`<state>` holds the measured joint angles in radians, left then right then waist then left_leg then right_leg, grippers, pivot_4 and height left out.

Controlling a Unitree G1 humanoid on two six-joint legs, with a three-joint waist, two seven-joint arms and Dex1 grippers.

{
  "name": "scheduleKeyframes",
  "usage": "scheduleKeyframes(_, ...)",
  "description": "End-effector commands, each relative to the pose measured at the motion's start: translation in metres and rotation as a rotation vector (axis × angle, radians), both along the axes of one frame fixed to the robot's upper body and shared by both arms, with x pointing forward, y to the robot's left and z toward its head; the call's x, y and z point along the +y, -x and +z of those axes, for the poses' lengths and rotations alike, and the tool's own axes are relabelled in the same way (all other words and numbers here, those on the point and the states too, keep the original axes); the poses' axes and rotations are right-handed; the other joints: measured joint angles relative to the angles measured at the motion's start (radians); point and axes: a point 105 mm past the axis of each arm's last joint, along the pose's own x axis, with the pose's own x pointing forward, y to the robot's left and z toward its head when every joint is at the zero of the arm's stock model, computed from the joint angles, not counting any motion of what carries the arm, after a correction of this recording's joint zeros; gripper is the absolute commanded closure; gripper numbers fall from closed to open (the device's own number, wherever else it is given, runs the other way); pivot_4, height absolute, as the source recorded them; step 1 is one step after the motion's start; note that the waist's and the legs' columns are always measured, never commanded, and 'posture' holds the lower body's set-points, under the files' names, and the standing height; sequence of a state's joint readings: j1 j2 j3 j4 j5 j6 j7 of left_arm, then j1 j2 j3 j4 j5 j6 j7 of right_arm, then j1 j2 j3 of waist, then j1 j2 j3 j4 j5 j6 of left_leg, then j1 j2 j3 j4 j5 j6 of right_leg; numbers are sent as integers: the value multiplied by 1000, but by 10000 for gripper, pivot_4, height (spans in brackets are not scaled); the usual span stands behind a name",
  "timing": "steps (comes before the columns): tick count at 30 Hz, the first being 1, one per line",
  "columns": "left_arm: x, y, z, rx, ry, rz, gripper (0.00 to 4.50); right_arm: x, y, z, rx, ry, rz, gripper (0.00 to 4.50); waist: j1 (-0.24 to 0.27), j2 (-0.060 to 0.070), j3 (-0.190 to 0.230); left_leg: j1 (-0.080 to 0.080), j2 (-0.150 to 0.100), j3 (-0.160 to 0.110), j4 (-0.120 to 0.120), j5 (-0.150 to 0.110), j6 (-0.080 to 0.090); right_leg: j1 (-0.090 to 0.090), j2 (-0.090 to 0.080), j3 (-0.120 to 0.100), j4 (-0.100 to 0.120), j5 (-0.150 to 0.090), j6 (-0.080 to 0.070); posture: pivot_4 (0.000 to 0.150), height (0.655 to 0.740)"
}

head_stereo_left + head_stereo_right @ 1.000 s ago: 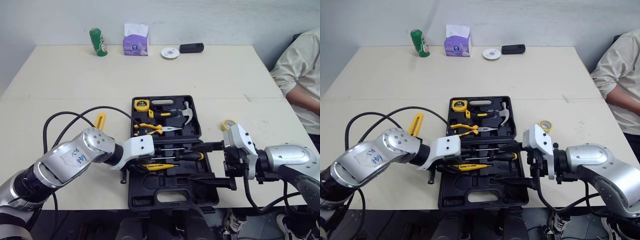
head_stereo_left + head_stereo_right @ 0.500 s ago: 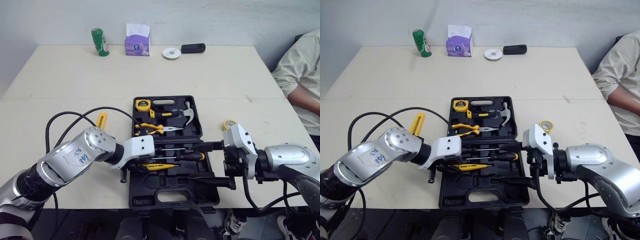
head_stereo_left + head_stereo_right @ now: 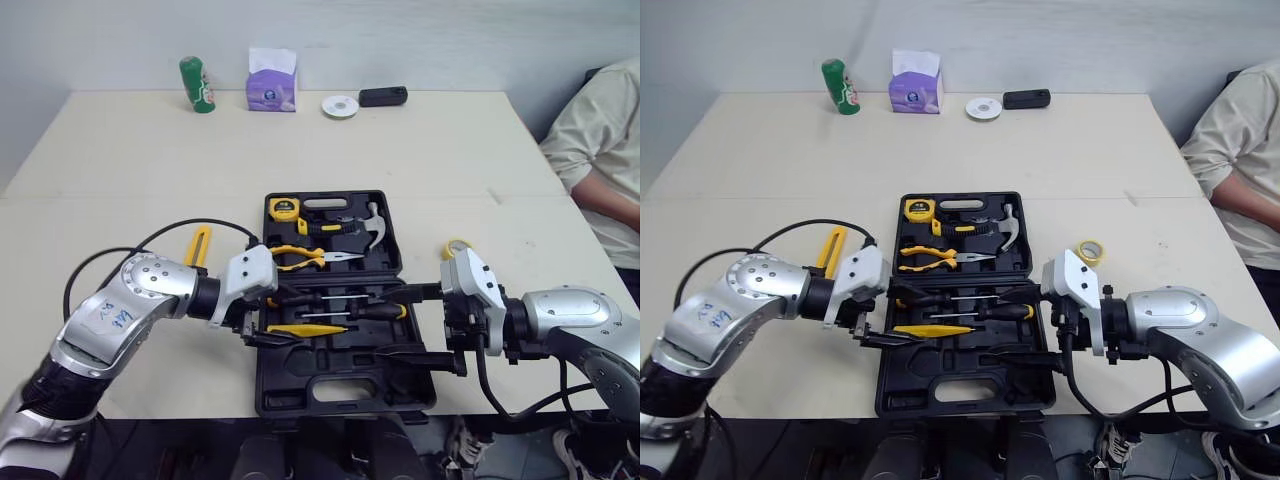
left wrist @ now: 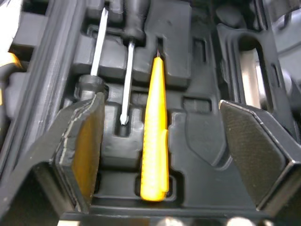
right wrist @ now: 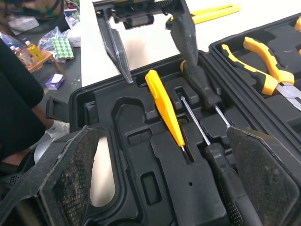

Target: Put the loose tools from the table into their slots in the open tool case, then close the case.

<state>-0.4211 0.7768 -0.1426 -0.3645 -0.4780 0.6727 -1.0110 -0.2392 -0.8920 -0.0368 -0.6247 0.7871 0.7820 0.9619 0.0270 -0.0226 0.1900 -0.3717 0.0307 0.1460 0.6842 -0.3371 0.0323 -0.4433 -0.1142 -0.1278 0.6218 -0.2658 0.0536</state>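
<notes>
- Left gripper (image 4: 159, 113) spread wide, holding nothing, straddling the yellow screwdriver (image 3: 300, 329) seated by the case's (image 3: 345, 392) left edge.
- Right gripper (image 5: 164, 136) gapes empty too, at the case's right edge.
- We reckon loading isn't finished: a yellow tool (image 3: 200, 243) lies on the tabletop (image 3: 420, 150) off the case's left edge, and a tape roll (image 3: 457, 247) off its right.
- Next up: reach out and grasp one.

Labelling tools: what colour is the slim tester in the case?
The tester is yellow; clearest in the left wrist view.
</notes>
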Motion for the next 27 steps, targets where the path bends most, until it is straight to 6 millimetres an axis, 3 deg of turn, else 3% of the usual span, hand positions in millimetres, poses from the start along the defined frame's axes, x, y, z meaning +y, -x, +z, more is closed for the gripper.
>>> scheduleKeyframes(1,2,-5,-2,-32,88,14,16534,1,1,9,-49,-7,8,0,0,0,0,0,0,0,0,0,0,0,0,0,0,0,0,1500,7278)
scheduleKeyframes(7,-2,-11,-13,31,124,53,44640,-3,2,13,-54,5,2,0,-1,0,0,0,0,0,0,-1,1,0,0,0,-1,0,1,1500,7278)
scheduleKeyframes(14,-2,-5,-25,109,35,30,44640,-4,0,12,-62,10,-10,0,-4,0,0,0,0,0,0,0,1,0,0,0,0,1,1,1500,7278)
scheduleKeyframes(27,-7,-3,-33,94,-31,-6,44640,-5,1,10,-59,5,-25,0,-3,0,0,0,0,0,0,0,1,0,0,0,0,1,1,1500,7278)
